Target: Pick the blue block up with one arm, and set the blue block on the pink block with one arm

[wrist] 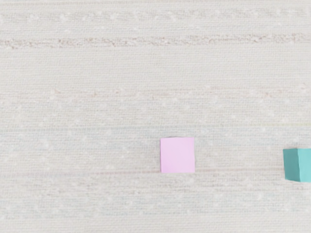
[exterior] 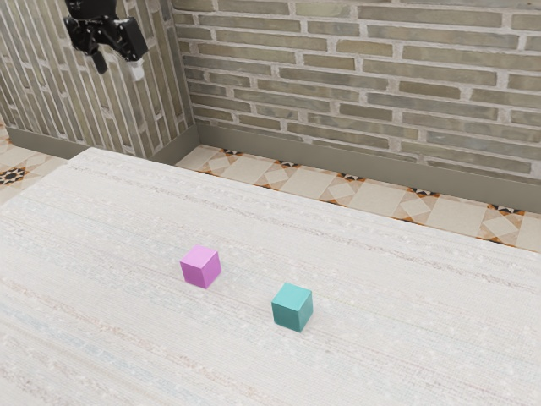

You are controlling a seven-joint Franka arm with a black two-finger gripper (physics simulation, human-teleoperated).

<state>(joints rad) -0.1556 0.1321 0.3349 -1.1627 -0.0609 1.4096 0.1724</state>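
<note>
The blue block (exterior: 292, 306), teal in colour, sits on the pale table (exterior: 101, 254) toward the near side. The pink block (exterior: 201, 266) rests a short way to its left in the exterior view, with a gap between the two. My gripper (exterior: 118, 66) hangs high above the table at the exterior view's upper left, far from both blocks. Its fingers stand apart and hold nothing. From the wrist camera I look straight down on the pink block (wrist: 178, 155), with the blue block (wrist: 298, 165) off to one side and partly cut off by the frame edge.
Behind the table (wrist: 97, 73) a brick wall (exterior: 363, 76) and a slatted wall (exterior: 51, 93) meet at a corner. A strip of patterned floor tiles (exterior: 355, 190) runs beyond the table's far edge.
</note>
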